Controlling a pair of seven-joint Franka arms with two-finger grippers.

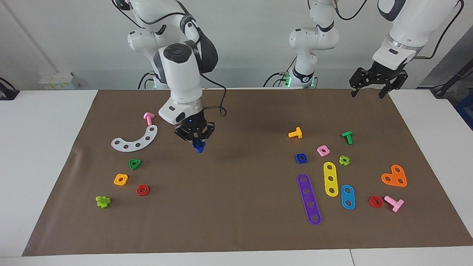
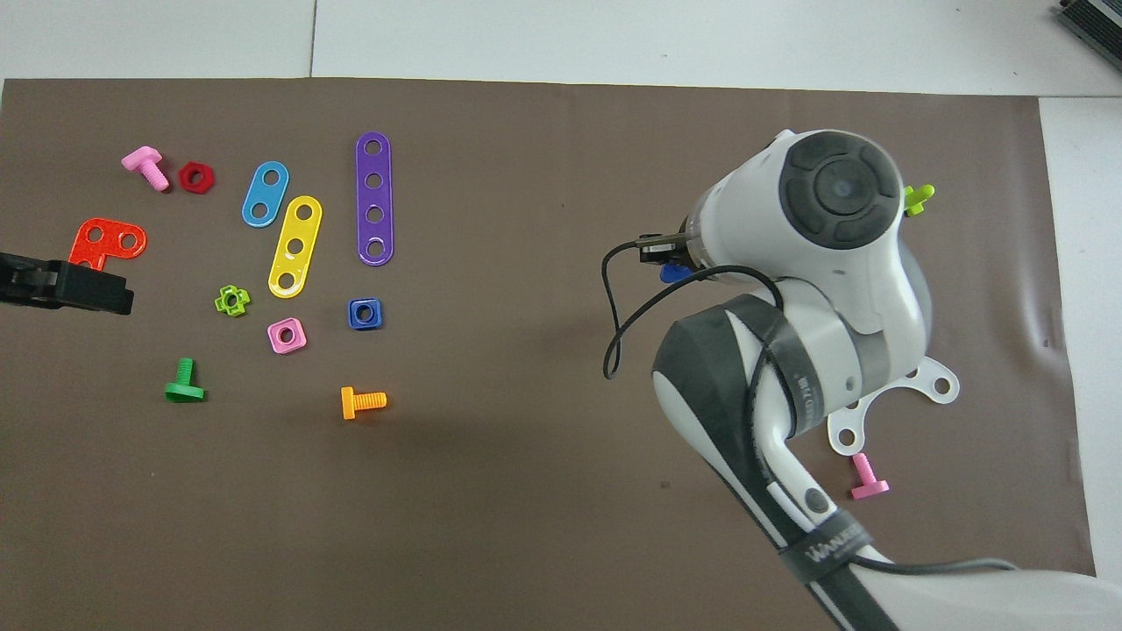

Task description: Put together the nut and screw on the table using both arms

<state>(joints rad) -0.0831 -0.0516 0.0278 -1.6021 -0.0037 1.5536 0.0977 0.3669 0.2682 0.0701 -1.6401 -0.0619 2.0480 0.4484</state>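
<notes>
The right end effector [image 1: 198, 142] pinches the screw [image 1: 199, 146] above the bare middle of the bench [image 1: 240, 221]. The nut [image 1: 301, 158] lies untouched beside a pink square nut [image 1: 323, 150]. The left end effector [image 1: 377, 82] waits spread over the mat's left side. Picking up the nut and threading remain.

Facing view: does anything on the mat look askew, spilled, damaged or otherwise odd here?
Nothing stands out. The right hand holds the blue screw up over bare mat, no part looks broken, and the blue nut lies flat among the loose toy parts toward the left arm's end. The left hand waits, open, over the mat's left side.
</notes>
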